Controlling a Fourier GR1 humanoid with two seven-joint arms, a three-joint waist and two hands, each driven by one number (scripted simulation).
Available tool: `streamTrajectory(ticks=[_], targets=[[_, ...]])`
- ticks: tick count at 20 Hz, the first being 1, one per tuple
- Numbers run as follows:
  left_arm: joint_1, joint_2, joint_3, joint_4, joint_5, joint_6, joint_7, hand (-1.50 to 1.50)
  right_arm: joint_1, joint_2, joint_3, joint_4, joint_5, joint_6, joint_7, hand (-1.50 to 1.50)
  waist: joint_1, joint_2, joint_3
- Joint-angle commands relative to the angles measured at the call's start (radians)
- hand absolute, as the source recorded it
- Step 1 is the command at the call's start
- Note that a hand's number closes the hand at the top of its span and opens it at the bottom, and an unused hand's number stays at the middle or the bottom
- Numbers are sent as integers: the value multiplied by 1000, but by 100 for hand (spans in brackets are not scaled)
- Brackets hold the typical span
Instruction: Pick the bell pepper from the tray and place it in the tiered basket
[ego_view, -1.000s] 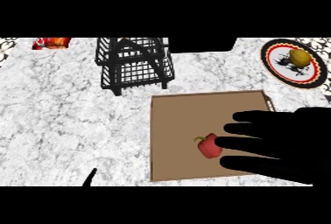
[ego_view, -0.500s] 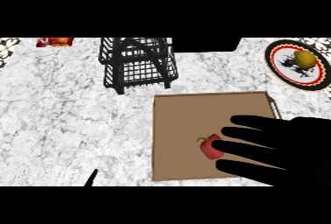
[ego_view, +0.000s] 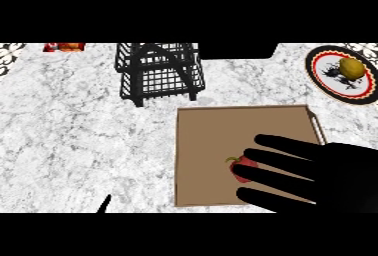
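At the 7 o'clock edge of the head view, only a thin black sliver of the robot's left hand (ego_view: 105, 203) shows above the white marbled surface (ego_view: 66, 140); whether it is released or clenched cannot be told.

The right hand (ego_view: 341, 175) comes in from 4 o'clock. It is released, grasping nothing, and its fingers (ego_view: 288, 146) are straight and spread toward 9 o'clock over the near half of a brown tray (ego_view: 214, 132).

A red bell pepper (ego_view: 238, 172) with a green stem lies on the tray a little nearer than its middle. It sits right at the fingertips and is partly covered by them. Whether the fingers touch the pepper or hang just above it cannot be told from this angle. None of them curls round it.

Beyond the tray, at its 11 o'clock, a black wire tiered basket (ego_view: 159, 75) stands upright on the surface, just past the tray's far left corner.

Farther off at 2 o'clock, well apart from the basket, a round plate (ego_view: 313, 67) with a red and black rim carries a yellow fruit (ego_view: 353, 67).

At the far 11 o'clock edge, a red and orange item (ego_view: 65, 47) is cut off by the frame and cannot be named.
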Motion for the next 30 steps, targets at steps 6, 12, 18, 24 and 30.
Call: streamTrajectory(ticks=[6, 12, 18, 24, 30], targets=[[-275, -62, 155, -96, -24, 33, -107, 0, 56, 15, 36, 41, 117, -76, -3, -150, -26, -3, 1], [-481, -130, 230, 38, 0, 5, -102, 0, 135, 35, 133, 164, 285, -190, -108, -150, 5, 8, 1], [-561, -155, 287, 136, 15, -77, -107, 0, 227, 69, 142, 347, 439, -382, -333, -150, 22, -1, 0], [-685, -214, 340, 247, -13, -134, -47, 0, 258, 157, 152, 353, 544, -327, -324, -150, 19, -3, -1], [-605, -236, 388, 250, -52, -190, -134, 0, 223, 272, 103, 421, 611, -243, -356, -150, 24, -3, -1]])
